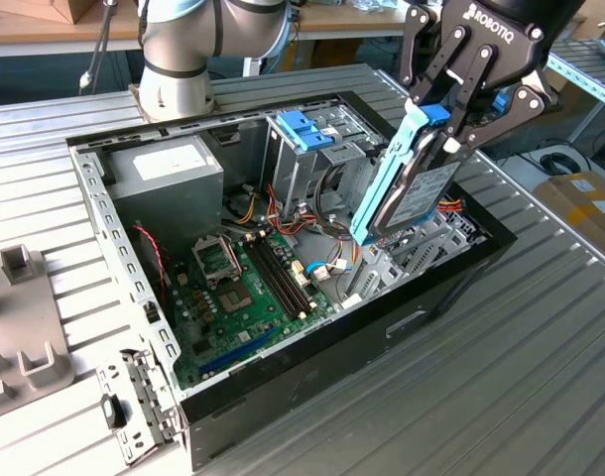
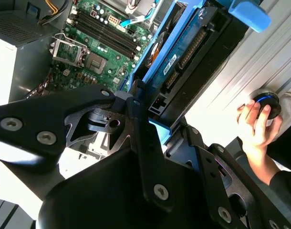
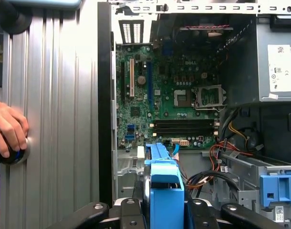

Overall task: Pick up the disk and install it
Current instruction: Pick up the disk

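Now clamped on the disk point(image 1: 419, 193) by its light blue frame, with gripper point(image 1: 451, 129) fingers pressed against both sides. Held on edge, tilted, just above the open computer case point(image 1: 124, 268), at the end away from the power supply point(image 1: 164, 171). Outside the case, on a round knob point(image 2: 266, 102): a person's hand point(image 2: 254, 128).

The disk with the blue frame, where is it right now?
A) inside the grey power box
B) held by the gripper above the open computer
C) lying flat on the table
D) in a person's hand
B: in the exterior view the gripper is shut on the disk, which hangs tilted over the open computer case and is not seated in it.
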{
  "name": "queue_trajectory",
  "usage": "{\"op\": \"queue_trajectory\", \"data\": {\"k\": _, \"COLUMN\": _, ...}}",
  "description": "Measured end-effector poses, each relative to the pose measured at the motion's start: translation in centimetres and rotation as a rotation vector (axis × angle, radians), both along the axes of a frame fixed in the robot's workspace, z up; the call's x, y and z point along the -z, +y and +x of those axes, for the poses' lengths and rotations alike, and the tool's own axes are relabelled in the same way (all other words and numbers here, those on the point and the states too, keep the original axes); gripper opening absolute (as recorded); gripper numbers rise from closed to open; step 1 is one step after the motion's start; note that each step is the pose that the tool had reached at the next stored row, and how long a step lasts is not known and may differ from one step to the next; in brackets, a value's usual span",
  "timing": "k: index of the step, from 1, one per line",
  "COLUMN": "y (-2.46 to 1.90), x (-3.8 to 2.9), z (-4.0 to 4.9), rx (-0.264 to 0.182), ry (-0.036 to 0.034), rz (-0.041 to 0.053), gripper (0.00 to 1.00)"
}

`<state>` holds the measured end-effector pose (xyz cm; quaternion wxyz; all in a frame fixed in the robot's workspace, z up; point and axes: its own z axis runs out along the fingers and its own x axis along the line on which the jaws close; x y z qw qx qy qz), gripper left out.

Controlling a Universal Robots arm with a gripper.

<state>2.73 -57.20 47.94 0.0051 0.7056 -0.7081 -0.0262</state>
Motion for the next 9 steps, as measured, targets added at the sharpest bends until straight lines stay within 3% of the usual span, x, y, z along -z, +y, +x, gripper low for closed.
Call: {"op": "queue_trajectory", "data": {"k": 9, "y": 0.00, "x": 0.03, "z": 0.67, "rx": 0.000, "ry": 0.0000, "rz": 0.0000, "gripper": 0.37}}
